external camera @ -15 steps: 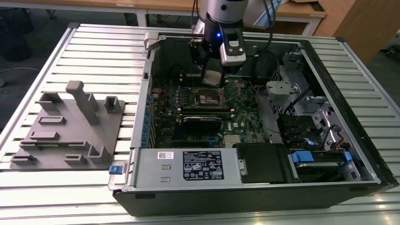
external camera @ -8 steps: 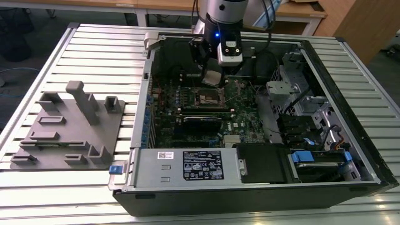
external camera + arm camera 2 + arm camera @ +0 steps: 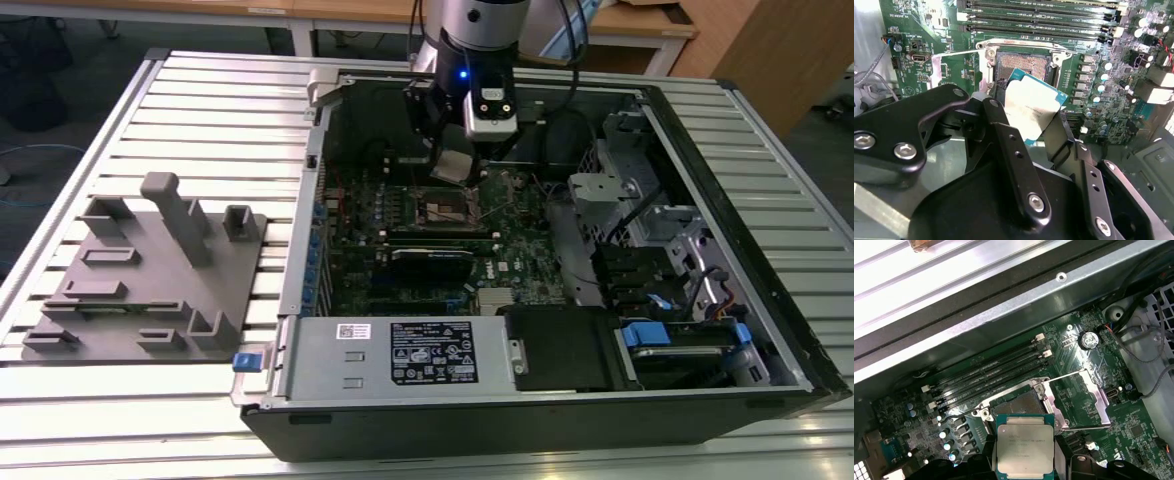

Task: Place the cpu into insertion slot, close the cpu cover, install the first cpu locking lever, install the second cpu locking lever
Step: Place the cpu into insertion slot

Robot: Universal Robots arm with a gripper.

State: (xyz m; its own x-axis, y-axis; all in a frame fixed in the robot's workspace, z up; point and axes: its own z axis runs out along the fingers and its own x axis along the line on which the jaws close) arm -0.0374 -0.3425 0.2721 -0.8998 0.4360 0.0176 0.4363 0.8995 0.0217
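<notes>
Silver-grey, light, stiff and, I judge, fragile underneath, the cpu sits clamped edge-to-edge in my hand, at twelve o'clock of the insertion slot in the exterior view.

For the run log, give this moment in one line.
gripper shut on cpu | cpu over slot, unseated | cover open

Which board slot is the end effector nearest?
The square, silver-rimmed insertion slot, right by the held cpu; the long black slots lie farther off.
</notes>
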